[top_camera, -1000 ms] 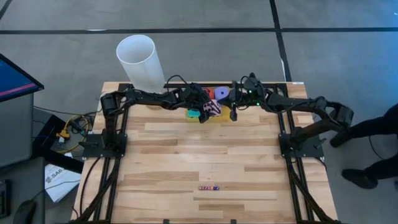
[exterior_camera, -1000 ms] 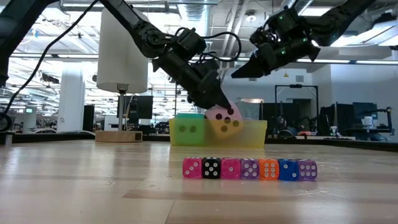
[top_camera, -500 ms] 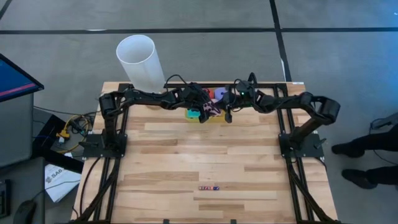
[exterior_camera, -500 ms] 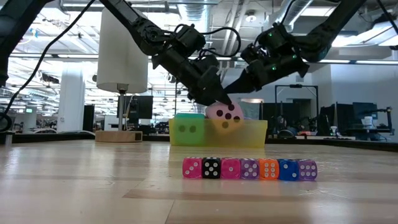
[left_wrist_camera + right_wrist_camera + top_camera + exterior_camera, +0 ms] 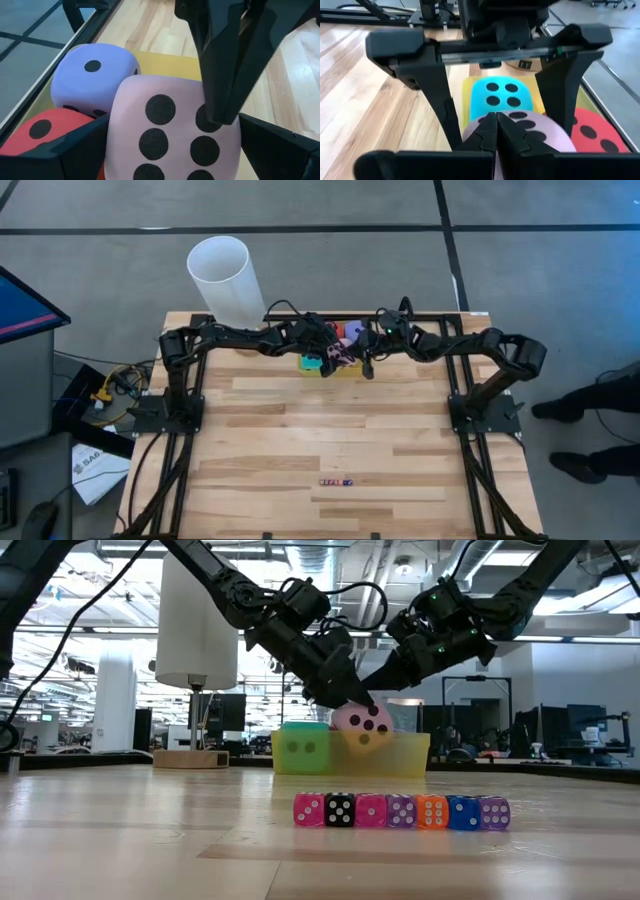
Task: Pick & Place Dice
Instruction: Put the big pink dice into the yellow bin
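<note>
The pink die [image 5: 165, 135] sits between the fingers of my left gripper [image 5: 172, 155], partly inside the yellow tray [image 5: 400, 755] at the table's far edge. In the high view the left gripper [image 5: 335, 352] reaches in from the left. The purple die [image 5: 95, 75], red die [image 5: 45, 130] and cyan die [image 5: 502, 97] lie inside the tray. My right gripper [image 5: 496, 122] is shut, with its tips on the pink die's several-pip face. My left gripper is wide open with the pink die between its two fingers [image 5: 75, 150], one by each opposite side face, slanting down from the table's left. The die's lower part is below the tray's rim [image 5: 362, 725]. My right gripper's shut fingertips [image 5: 220, 117] meet the pink die's pip face [image 5: 200, 145], slanting down from the right. Whether they press in cannot be told.
A tall white cylinder [image 5: 225, 280] stands at the far left corner. A row of tiny dice [image 5: 400, 811] lies near the table's near edge. A person's legs [image 5: 590, 405] show beyond the right side. Bare wood stretches between the tray and the tiny dice.
My right gripper has come down and toward the table's left, onto the pink die, and its arm has folded in closer. The pink die in the left gripper has turned slightly, still partly in the tray.
</note>
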`<action>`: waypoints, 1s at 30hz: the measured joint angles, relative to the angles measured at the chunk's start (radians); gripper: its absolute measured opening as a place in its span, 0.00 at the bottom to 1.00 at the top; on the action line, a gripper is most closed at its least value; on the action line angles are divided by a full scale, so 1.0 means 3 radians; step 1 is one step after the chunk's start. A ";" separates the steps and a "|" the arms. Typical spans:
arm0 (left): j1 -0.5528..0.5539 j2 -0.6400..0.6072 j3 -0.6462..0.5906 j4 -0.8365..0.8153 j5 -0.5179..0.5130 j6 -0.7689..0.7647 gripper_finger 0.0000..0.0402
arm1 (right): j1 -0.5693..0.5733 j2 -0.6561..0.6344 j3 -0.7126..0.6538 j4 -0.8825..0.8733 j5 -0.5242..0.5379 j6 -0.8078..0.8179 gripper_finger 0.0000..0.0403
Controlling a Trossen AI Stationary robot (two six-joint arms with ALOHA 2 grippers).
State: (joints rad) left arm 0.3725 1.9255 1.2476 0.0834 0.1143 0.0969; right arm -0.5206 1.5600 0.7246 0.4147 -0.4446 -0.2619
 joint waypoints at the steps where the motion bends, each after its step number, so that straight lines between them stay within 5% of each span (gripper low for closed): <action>1: 0.0000 0.0000 0.0000 0.0001 0.0000 0.0001 0.99 | -0.0005 0.0000 0.0000 -0.0022 0.0001 0.0000 0.00; 30: -0.0056 -0.0004 0.0000 0.0247 0.0003 0.0092 0.99 | -0.0057 -0.0003 0.0000 0.0049 0.0090 -0.0029 0.00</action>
State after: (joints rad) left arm 0.3557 1.9244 1.2476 0.1576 0.1150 0.1246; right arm -0.5377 1.5593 0.7246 0.4293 -0.4175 -0.2707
